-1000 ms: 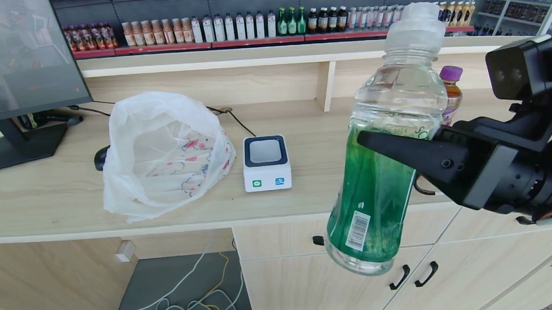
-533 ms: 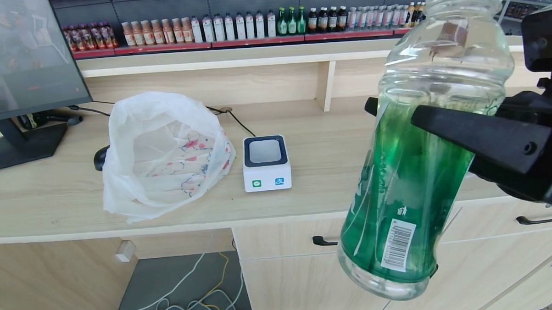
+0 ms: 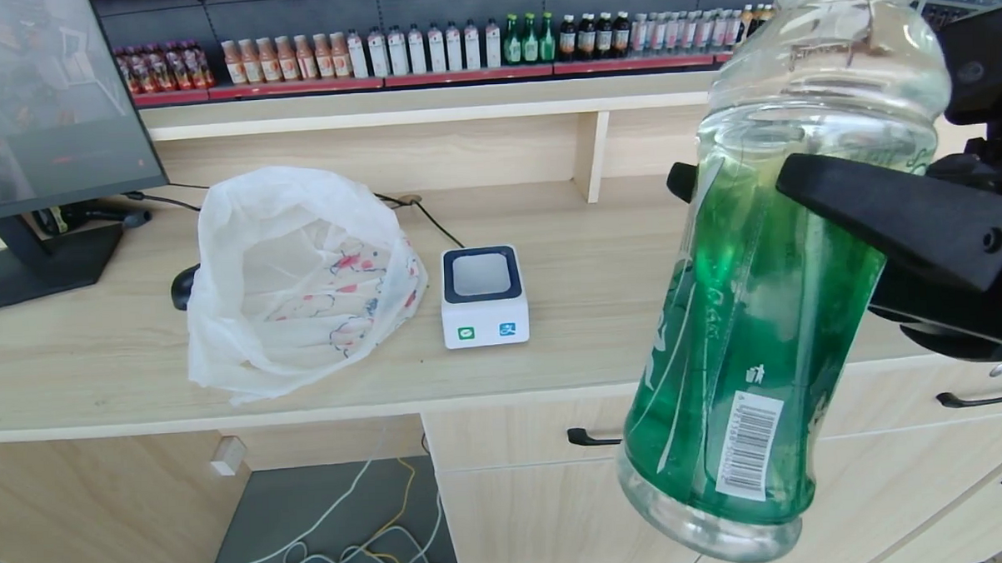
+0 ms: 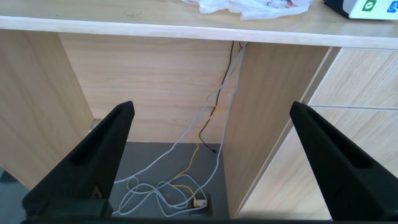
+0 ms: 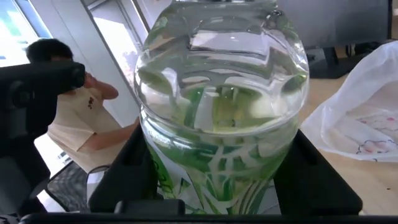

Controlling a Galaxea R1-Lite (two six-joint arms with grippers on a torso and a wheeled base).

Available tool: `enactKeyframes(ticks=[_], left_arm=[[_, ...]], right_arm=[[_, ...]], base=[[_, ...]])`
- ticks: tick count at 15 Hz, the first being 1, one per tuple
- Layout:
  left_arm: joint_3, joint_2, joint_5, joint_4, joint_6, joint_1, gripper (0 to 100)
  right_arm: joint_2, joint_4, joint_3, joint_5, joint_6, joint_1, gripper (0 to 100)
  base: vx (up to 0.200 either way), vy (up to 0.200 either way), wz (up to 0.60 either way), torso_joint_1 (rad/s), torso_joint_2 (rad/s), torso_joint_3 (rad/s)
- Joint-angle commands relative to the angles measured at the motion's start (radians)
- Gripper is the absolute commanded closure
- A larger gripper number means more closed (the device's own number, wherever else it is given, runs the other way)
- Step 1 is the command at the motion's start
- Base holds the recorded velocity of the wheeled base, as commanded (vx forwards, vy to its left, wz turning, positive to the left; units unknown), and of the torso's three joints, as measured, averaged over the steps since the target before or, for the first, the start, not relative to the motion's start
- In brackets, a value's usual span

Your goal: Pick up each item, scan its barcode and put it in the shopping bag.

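Right of the scanner [image 3: 483, 296] and nearer the head camera, the right end effector [image 3: 735, 182] is clamped around the upper body of a clear bottle [image 3: 752, 323] with a green label, one finger on each side, holding it in the air. The bottle tilts, its neck uppermost, and its barcode [image 3: 748, 445] sits low on the side facing the camera. Just left of the scanner, the white shopping bag [image 3: 293, 280] stands open on the desk [image 3: 584, 262]. Higher than the scanner, in front of the desk, the left end effector [image 4: 211, 118] has its fingers spread wide, holding nothing.
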Motion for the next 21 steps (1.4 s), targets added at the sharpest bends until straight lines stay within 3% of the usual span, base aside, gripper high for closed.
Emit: enactKeyframes(ticks=[1, 15, 21], left_arm=[[0.0, 0.0, -0.001, 0.0, 0.0, 0.001, 0], [0.0, 0.0, 0.001, 0.0, 0.0, 0.001, 0], [0.0, 0.0, -0.001, 0.0, 0.0, 0.001, 0]], right_arm=[[0.047, -0.021, -0.008, -0.003, 0.002, -0.028, 100], [0.07, -0.039, -0.048, -0.005, 0.052, -0.045, 100], [0.069, -0.053, -0.028, -0.005, -0.003, -0.108, 100]], base=[[0.0, 0.0, 0.0, 0.0, 0.0, 0.0], [0.0, 0.0, 0.0, 0.0, 0.0, 0.0], [0.0, 0.0, 0.0, 0.0, 0.0, 0.0]])
